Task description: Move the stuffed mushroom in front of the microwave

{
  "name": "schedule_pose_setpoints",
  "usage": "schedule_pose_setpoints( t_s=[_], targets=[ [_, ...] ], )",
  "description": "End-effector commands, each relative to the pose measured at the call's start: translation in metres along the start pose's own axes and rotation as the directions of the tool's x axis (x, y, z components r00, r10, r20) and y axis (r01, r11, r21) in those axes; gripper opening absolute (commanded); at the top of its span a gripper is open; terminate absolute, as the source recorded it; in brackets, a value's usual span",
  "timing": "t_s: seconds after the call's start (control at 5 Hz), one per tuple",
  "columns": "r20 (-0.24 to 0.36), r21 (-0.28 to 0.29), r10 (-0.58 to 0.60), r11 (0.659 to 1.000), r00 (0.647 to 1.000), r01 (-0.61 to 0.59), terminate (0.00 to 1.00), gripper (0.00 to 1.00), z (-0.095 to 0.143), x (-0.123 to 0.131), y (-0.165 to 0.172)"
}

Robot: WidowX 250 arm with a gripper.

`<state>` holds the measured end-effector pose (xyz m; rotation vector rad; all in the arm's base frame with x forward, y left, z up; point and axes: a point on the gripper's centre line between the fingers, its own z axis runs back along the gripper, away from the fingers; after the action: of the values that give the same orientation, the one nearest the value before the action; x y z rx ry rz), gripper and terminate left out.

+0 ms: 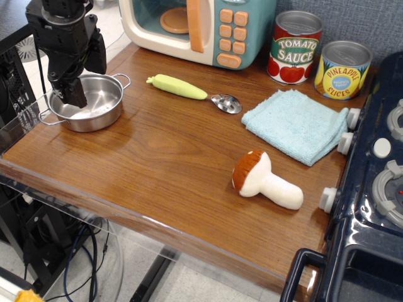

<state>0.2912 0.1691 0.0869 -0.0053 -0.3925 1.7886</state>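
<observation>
at the far left corner of the wooden table (157,163) the black gripper (70,91) hangs over a small steel pot (94,104), its fingertips above the pot's rim; from this angle i cannot tell whether the jaws are apart or together. moving right, a green-handled spoon (192,91) lies flat near the far edge, its metal bowl pointing right. just behind it, against the far edge, stands the microwave (201,28), teal front facing the table, with an orange handle and orange buttons. farther right, the stuffed mushroom (264,181) lies on its side close to the right edge and nearer the front edge, brown cap to the left, cream stem pointing right, well apart from the microwave. a folded light blue cloth (296,124) sits behind it by the right edge. in the far right corner stand a tomato sauce can (295,49) and a pineapple slices can (342,70), side by side. a dark toy stove (378,189) borders the right edge.
</observation>
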Motion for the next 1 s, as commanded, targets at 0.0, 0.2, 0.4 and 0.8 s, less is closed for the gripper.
schedule_pose_setpoints(
  t_s=[0.0,0.2,0.4,0.8],
  targets=[
    [0.000,0.000,0.000,1.000,1.000,0.000,0.00,1.00,0.000,0.000,0.000],
    [-0.026,-0.042,-0.041,0.998,0.999,0.040,0.00,1.00,0.022,-0.014,0.000],
    [-0.069,-0.061,-0.100,0.993,0.993,0.096,0.00,1.00,0.036,-0.033,0.006],
    [-0.189,-0.083,-0.256,0.966,0.948,0.244,0.00,1.00,0.059,-0.103,0.027]
  ],
)
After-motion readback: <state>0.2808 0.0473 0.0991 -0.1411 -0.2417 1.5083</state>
